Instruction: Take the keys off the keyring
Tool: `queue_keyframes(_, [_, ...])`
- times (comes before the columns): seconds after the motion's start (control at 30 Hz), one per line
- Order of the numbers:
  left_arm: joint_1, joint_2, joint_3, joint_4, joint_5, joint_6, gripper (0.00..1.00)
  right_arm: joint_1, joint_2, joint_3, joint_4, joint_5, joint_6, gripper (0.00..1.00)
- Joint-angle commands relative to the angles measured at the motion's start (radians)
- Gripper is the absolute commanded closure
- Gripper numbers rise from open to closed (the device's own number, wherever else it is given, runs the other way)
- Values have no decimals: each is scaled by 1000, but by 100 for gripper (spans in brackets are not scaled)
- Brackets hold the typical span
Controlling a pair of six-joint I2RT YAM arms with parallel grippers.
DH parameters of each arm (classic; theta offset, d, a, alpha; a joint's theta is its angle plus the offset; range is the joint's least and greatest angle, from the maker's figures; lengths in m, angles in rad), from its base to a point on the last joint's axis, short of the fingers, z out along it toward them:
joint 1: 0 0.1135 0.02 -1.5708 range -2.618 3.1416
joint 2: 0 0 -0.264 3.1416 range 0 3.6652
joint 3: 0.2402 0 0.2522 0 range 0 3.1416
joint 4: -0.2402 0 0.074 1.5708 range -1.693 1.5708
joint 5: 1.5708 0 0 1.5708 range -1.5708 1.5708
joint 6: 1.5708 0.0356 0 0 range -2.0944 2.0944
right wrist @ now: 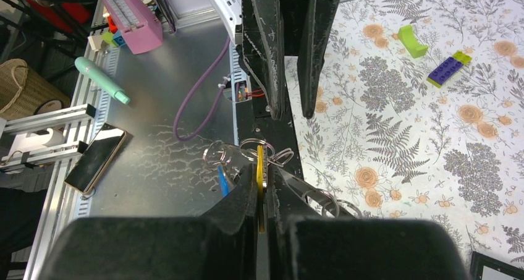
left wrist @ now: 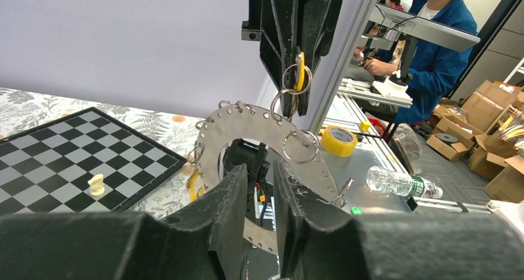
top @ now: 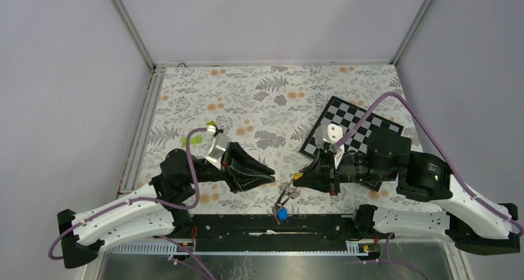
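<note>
Right gripper (right wrist: 266,173) pinched tight on yellow-headed key (left wrist: 300,70). Large flat grey perforated metal keyring (left wrist: 216,131) dangles from it in mid-air between the arms, blue-headed key (top: 282,214) lowest. Left gripper (left wrist: 262,181) fingers slightly parted short of the plate, not clamping. Best to clamp the plate firmly first, then twist the key off its split loop.

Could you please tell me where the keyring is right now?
In the top view the keyring hangs centre, by the table's near edge, from a yellow key pinched in the right gripper.
</note>
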Motion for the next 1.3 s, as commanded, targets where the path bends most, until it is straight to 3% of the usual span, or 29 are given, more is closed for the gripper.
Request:
queue_keyframes(0.0, [4, -23, -11, 30, 0, -7, 70, 2, 2, 55, 6, -41, -25, 100])
queue_keyframes(0.23, [4, -24, -18, 70, -9, -38, 41, 2, 23, 94, -43, -116, -54, 100])
queue_keyframes(0.37, [4, -8, -16, 110, 6, -63, 33, 2, 50, 124, -96, -157, -61, 100])
queue_keyframes(0.73, [-2, 56, -16, 195, 76, -127, 29, 3, 103, 126, -91, -159, -64, 100])
queue_keyframes(1.27, [-56, 144, 0, 195, 107, -116, 30, 2, 136, 155, -73, -140, -97, 100])
